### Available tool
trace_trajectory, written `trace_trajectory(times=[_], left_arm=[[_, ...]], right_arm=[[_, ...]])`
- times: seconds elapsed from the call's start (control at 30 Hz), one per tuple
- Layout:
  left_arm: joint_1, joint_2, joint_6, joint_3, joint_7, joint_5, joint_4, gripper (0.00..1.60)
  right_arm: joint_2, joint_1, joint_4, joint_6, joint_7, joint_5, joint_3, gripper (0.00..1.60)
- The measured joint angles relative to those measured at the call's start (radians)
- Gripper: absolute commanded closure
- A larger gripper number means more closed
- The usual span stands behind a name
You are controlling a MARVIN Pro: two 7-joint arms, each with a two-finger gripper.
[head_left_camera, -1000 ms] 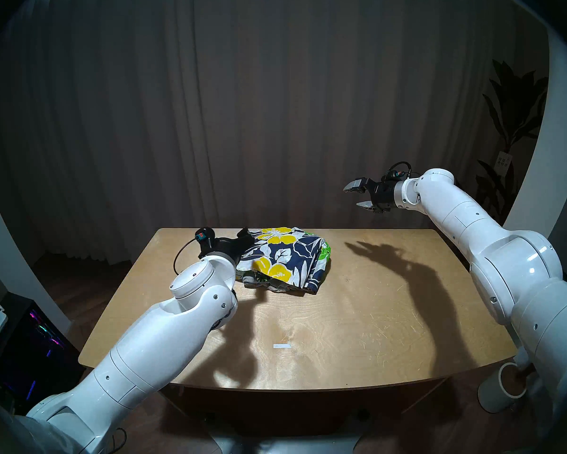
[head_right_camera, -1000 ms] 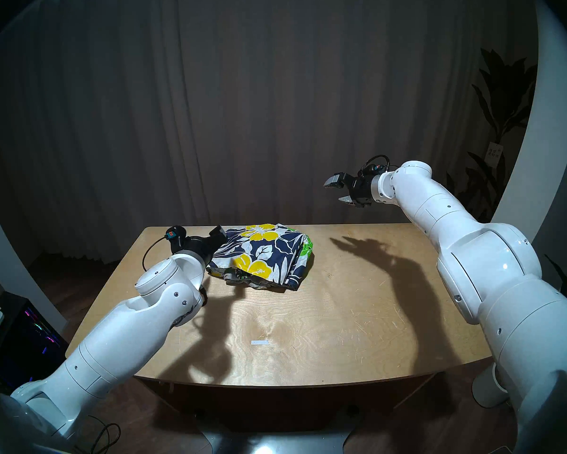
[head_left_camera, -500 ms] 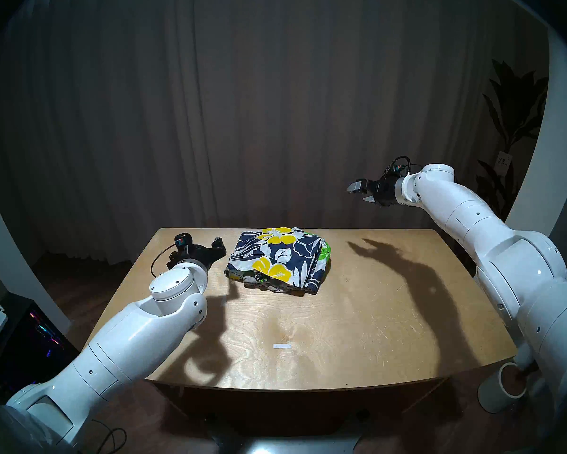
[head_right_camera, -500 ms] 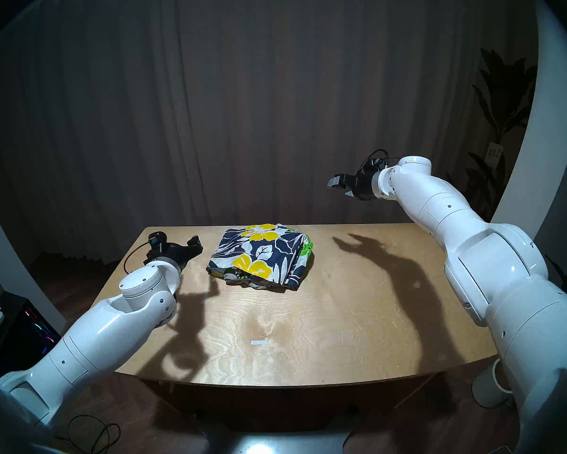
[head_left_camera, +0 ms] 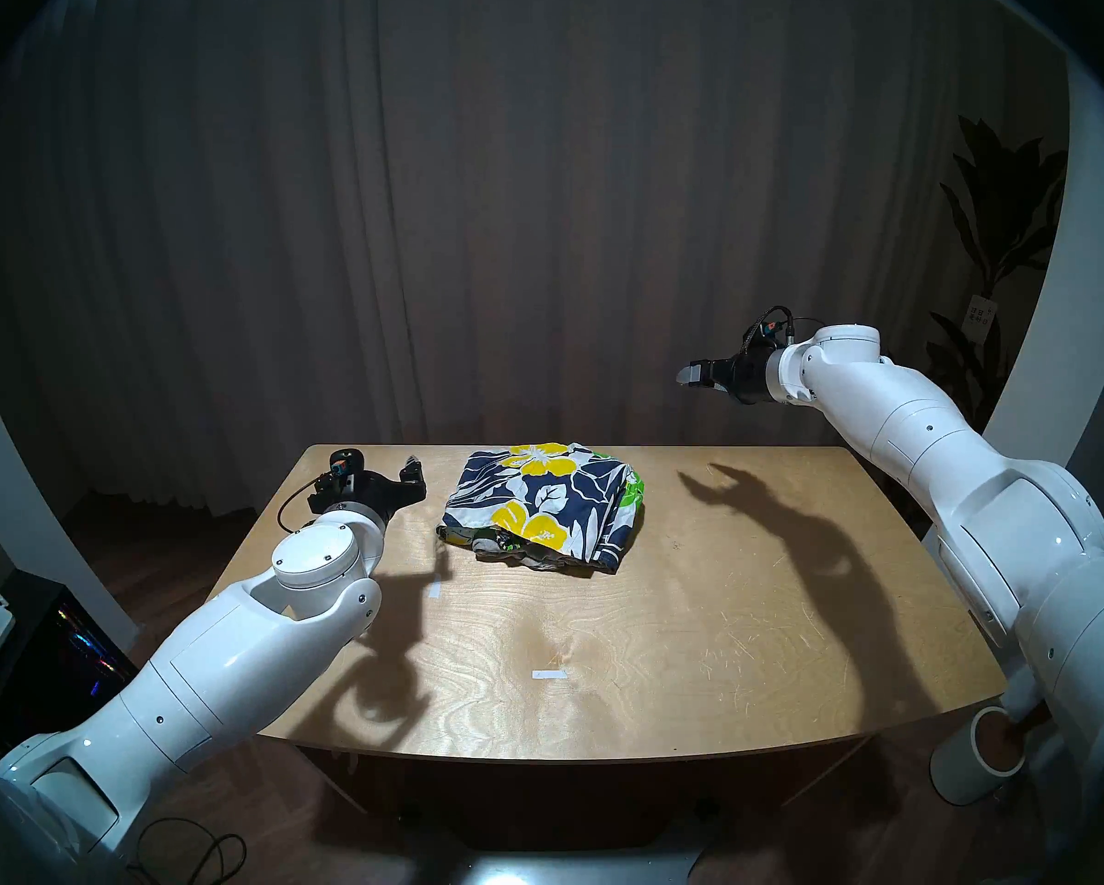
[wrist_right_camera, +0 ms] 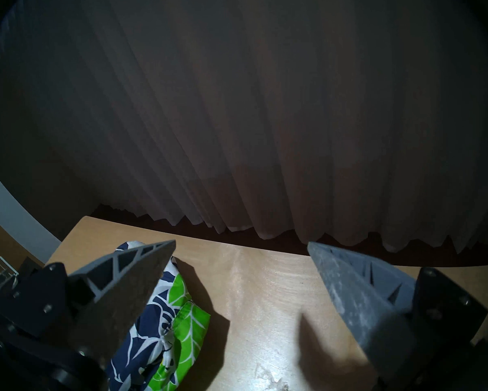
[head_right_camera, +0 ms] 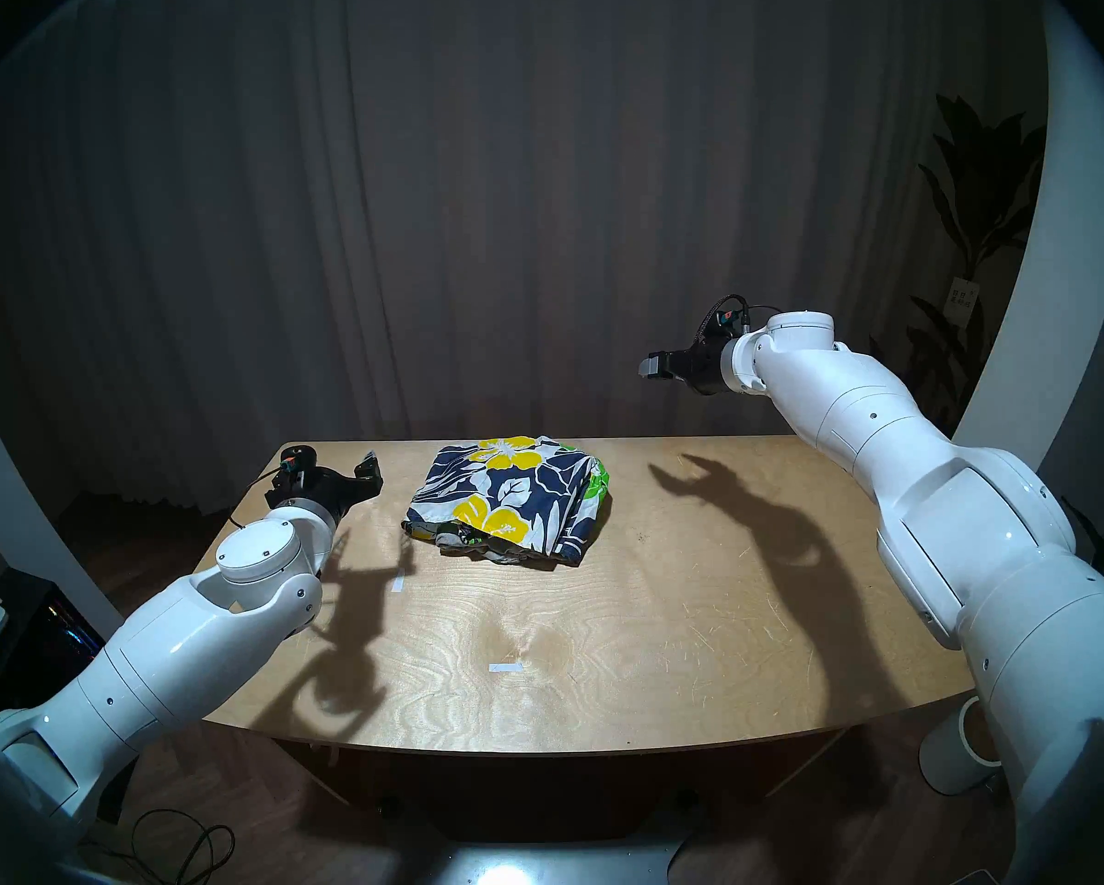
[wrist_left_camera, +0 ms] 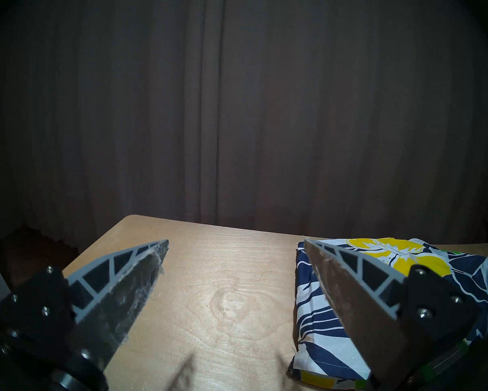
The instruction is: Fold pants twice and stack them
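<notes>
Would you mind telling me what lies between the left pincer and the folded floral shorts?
Only bare wooden tabletop: in the head view a clear strip separates the open left pincer from the folded navy-white floral shorts.

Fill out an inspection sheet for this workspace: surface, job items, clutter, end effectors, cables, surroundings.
Surface: wooden table, scratched, bearing two small white tape marks.
Job's things: floral shorts folded in a bundle at the far middle; a grey layer shows at its near edge, too little to identify.
Clutter: nothing seen.
End effectors: left end effector open, empty, beside the shorts, apart from them; right end effector open, empty, raised above the table's far right.
Cables: black cable looped at the left wrist; another on the floor.
Surroundings: dark curtain, plant.
</notes>
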Motion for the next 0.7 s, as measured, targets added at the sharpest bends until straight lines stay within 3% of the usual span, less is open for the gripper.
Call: trace_trajectory(times=[0.7], left_arm=[[-0.021, 0.063, -0.065, 0.034, -0.152, 0.116, 0.059, 0.0]], right_arm=[[0.053, -0.071, -0.137, -0.157, -0.062, -0.091, -0.028, 0.0]])
